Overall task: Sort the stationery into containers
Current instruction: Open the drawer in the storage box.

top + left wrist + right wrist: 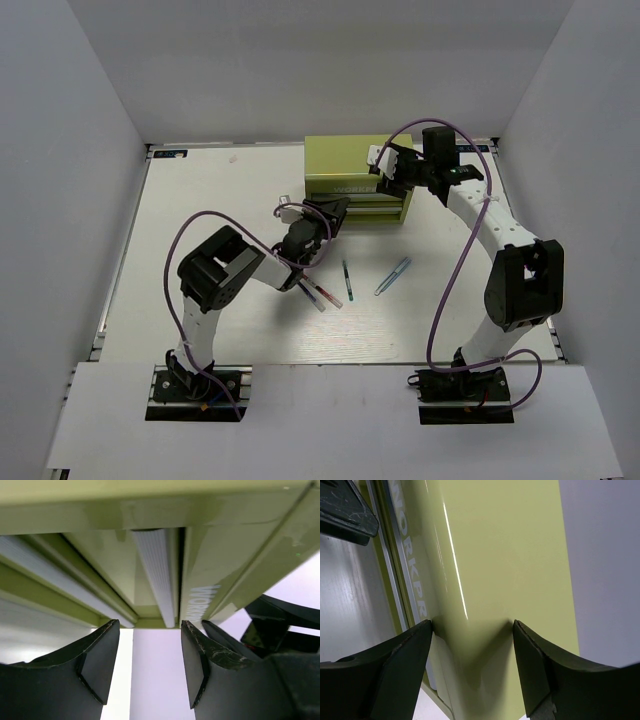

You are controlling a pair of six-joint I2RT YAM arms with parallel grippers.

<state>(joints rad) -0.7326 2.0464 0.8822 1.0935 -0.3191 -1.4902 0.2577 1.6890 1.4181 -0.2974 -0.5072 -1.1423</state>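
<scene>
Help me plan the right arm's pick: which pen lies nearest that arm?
The light blue pen, the one farthest right; the dark green pen and red-pink pen lie further left.

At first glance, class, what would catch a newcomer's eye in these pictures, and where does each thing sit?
The yellow-green chest at the far middle of the white table stands out first, with both claws at it: the left claw open at its front, the right claw open over its top. Nearer, in front of the chest, a light blue pen and a dark green pen lie loose.
</scene>
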